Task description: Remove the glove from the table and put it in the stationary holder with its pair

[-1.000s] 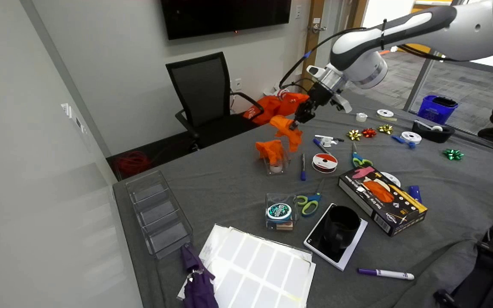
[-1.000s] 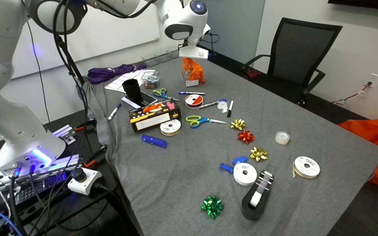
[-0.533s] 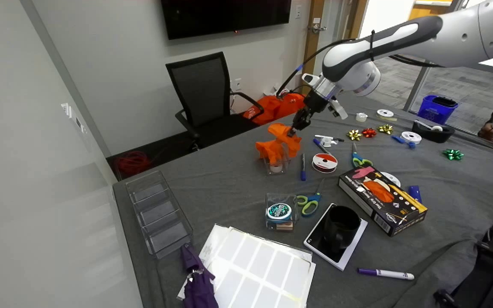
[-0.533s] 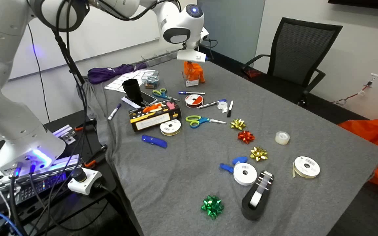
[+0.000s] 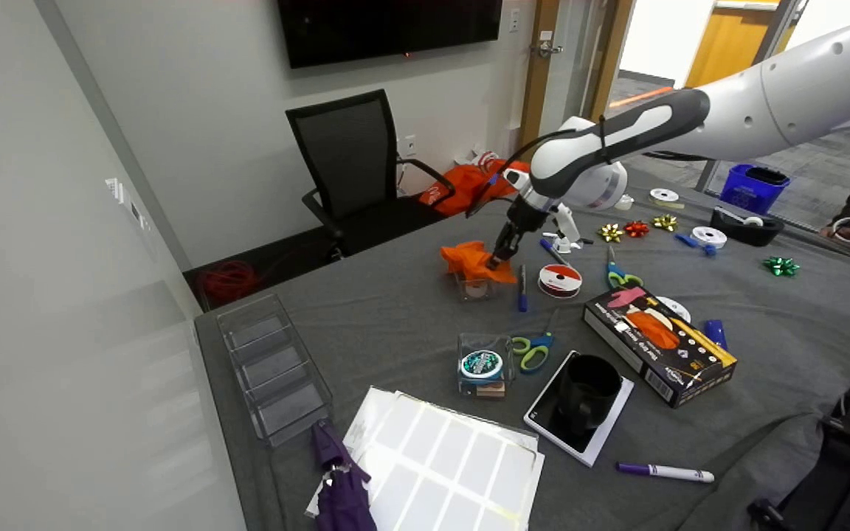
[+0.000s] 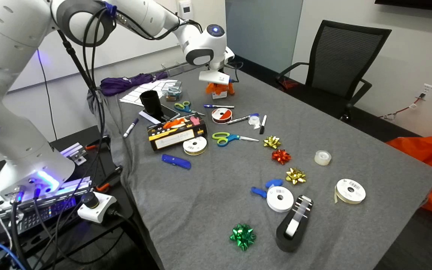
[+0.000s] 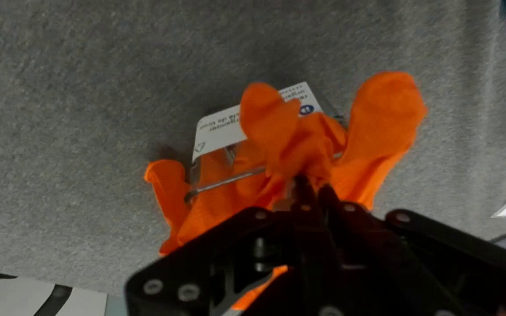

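My gripper (image 7: 313,186) is shut on an orange glove (image 7: 275,125), its fingertips pressed into the fabric. In an exterior view the gripper (image 5: 495,259) is low over a small clear holder (image 5: 477,292). The holder's white label also shows in the wrist view (image 7: 222,127). The held glove (image 5: 500,273) lies over the holder's top, with parts hanging outside its wall. The other orange glove (image 5: 460,255) is in the holder and drapes over its rim. The two gloves overlap, so their border is hard to tell. In an exterior view the wrist hides the fingertips above the holder (image 6: 219,95).
A blue marker (image 5: 522,289) and a red-and-white ribbon spool (image 5: 560,281) lie beside the holder. Nearer are a clear bin with a teal tin (image 5: 482,364), scissors (image 5: 534,352), a glove box (image 5: 660,345) and a black mug (image 5: 589,391). A divided clear tray (image 5: 274,369) stands near the wall.
My gripper has come down toward the holder with the glove still held. The glove, hanging free above and beside the holder before, is now bunched over its top.
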You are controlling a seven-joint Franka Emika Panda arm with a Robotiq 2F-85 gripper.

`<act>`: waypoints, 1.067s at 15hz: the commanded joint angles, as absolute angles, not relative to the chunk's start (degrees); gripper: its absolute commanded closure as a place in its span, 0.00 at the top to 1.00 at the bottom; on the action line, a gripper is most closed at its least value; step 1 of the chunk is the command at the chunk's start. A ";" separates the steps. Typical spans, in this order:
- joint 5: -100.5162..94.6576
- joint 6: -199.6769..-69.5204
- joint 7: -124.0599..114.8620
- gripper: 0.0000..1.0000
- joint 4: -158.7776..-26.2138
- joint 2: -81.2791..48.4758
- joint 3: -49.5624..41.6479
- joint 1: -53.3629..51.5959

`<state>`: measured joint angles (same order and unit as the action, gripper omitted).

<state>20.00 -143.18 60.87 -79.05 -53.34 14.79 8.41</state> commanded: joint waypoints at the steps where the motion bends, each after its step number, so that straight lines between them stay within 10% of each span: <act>1: 16.97 -147.88 56.23 0.01 -75.69 -56.99 13.73 6.74; 11: 0.51 -152.12 37.41 0.01 -72.24 -60.84 6.40 1.50; 12: -0.60 -151.74 36.45 0.29 -72.17 -60.80 6.51 1.54; 16: -2.28 -152.76 36.61 0.49 -73.06 -59.86 9.37 3.07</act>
<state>-0.62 -152.73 36.71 -73.86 -59.56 7.71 2.17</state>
